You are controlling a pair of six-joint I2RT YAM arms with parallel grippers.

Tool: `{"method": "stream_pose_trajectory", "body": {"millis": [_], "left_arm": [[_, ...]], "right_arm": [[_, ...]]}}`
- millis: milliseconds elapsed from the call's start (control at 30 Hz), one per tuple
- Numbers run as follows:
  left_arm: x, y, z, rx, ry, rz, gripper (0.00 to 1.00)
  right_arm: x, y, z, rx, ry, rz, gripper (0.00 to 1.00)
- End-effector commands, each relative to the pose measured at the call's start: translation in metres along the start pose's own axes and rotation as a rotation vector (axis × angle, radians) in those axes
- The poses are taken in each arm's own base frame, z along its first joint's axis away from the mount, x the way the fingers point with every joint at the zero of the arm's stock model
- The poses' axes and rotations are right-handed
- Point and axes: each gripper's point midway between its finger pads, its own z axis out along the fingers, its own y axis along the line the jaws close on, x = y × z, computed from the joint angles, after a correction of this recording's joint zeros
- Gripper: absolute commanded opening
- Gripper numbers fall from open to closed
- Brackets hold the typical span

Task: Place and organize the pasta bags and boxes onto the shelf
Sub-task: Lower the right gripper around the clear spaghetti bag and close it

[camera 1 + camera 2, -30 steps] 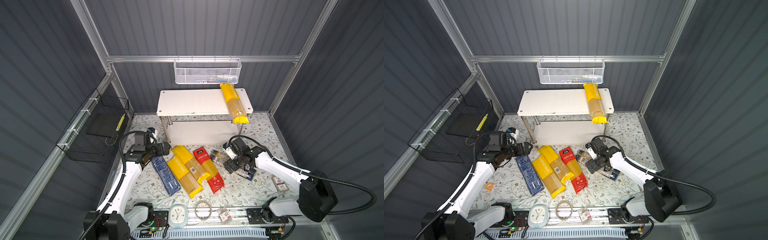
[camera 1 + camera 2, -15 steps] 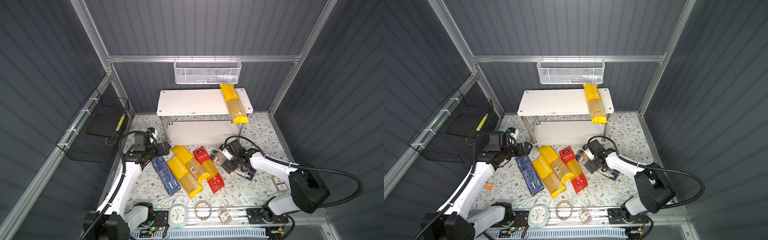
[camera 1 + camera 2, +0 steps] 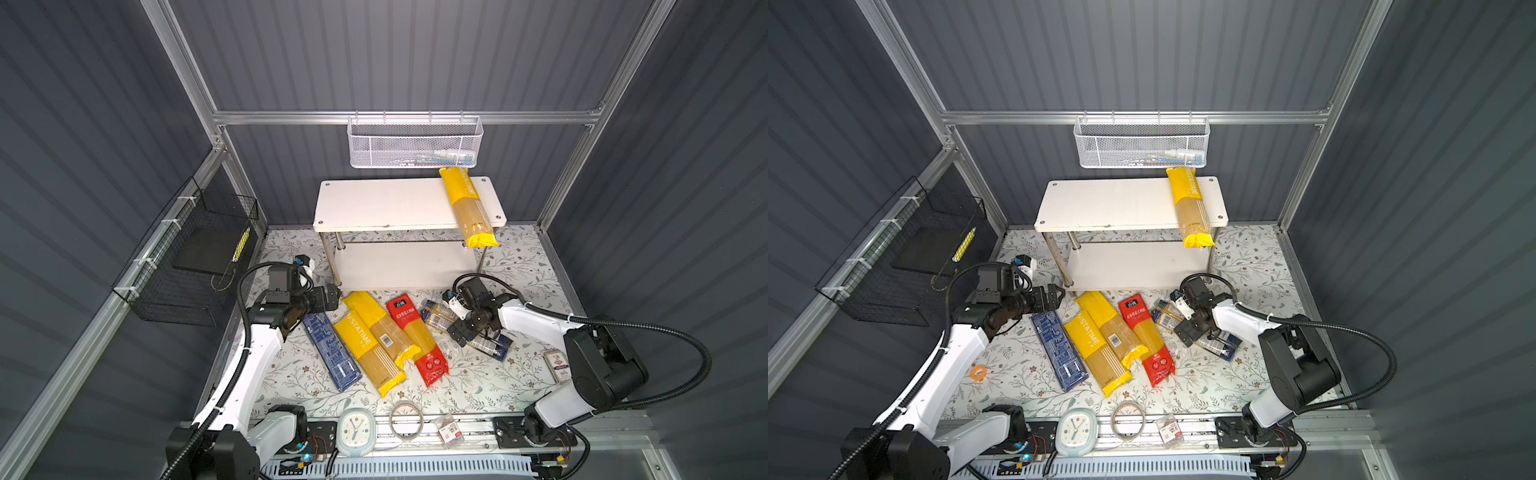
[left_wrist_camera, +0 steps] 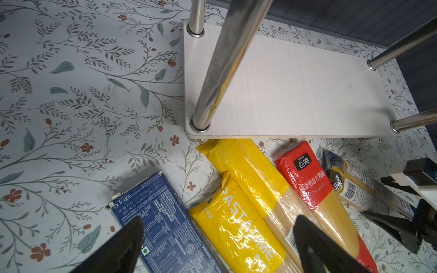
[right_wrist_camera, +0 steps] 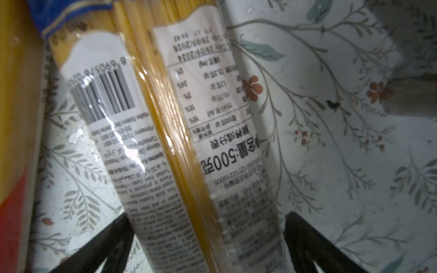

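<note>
The white shelf (image 3: 374, 203) stands at the back, with one yellow pasta bag (image 3: 467, 208) lying across its top board. On the floral mat in front lie a dark-blue box (image 3: 330, 351), two yellow bags (image 3: 365, 353), a red bag (image 3: 417, 336) and a clear bag with dark-blue ends (image 3: 436, 316). My left gripper (image 3: 332, 297) hovers open over the far ends of the blue box (image 4: 165, 224) and a yellow bag (image 4: 236, 224), holding nothing. My right gripper (image 5: 205, 236) is open and low, its fingers (image 5: 312, 241) on either side of the clear bag (image 5: 184, 141).
A white mesh basket (image 3: 415, 143) hangs on the back wall and a black wire basket (image 3: 187, 266) on the left wall. Along the front edge sit a clock (image 3: 355, 430), a tape ring (image 3: 407, 419) and a small packet (image 3: 449, 432). A small card box (image 3: 557, 365) lies at right.
My right arm has swung in nearer and its open gripper has shifted slightly left and down over the clear bag. The left arm and the packs have not moved.
</note>
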Motion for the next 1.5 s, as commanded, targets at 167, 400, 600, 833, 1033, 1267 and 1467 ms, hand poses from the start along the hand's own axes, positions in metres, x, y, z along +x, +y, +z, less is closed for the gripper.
{"method": "stream_pose_trajectory", "body": {"millis": [167,400,600,833,1033,1267,1467], "left_arm": [[-0.005,-0.003,-0.01,0.007,-0.018,0.021,1.0],[-0.005,-0.004,-0.008,0.013,-0.011,0.015,1.0],[-0.008,-0.007,-0.014,0.025,-0.034,0.022,1.0],[-0.008,-0.013,-0.017,0.053,-0.036,0.019,1.0],[-0.01,-0.017,-0.021,0.074,-0.046,0.022,1.0],[-0.012,-0.02,-0.027,0.086,-0.066,0.028,1.0],[-0.012,-0.023,-0.029,0.1,-0.068,0.03,1.0]], "right_arm": [[0.003,-0.002,0.006,-0.015,0.046,-0.008,0.99],[0.003,-0.008,0.012,0.017,0.053,-0.016,0.99],[-0.001,-0.01,0.014,0.025,0.059,-0.028,0.99],[0.01,0.0,0.022,-0.013,0.118,-0.008,0.93],[0.015,0.004,0.019,-0.008,0.156,-0.003,0.99],[0.016,0.007,0.011,-0.027,0.163,0.007,0.97],[0.02,0.004,0.009,-0.008,0.185,0.0,0.86]]}}
